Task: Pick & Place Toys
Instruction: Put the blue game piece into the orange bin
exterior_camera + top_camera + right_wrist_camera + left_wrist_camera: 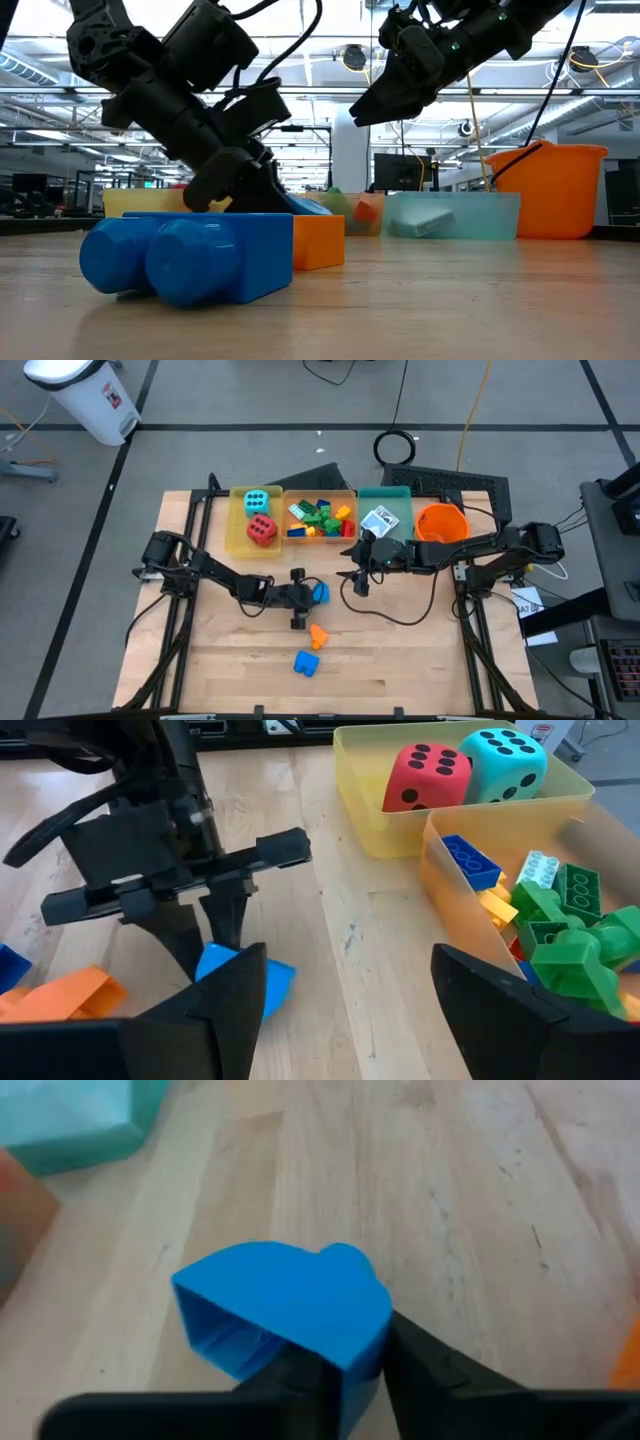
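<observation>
Left pincer (pixel 308 594) clamped on a blue brick (pixel 319 592) mid-desk (pixel 400 660).
Right pincer (pixel 340 982), fingers apart, hangs toward the desk's far edge, beside the orange tray (pixel 322 537).

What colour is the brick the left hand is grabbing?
Blue. The brick between the left hand's fingers shows best in the left wrist view.

Table layout, seen from above
Three trays (pixel 253 538) are sitting in a row along the far edge, the bucket (pixel 441 523) at their right end; two bricks (pixel 306 663) are lying near the front, centre.
</observation>
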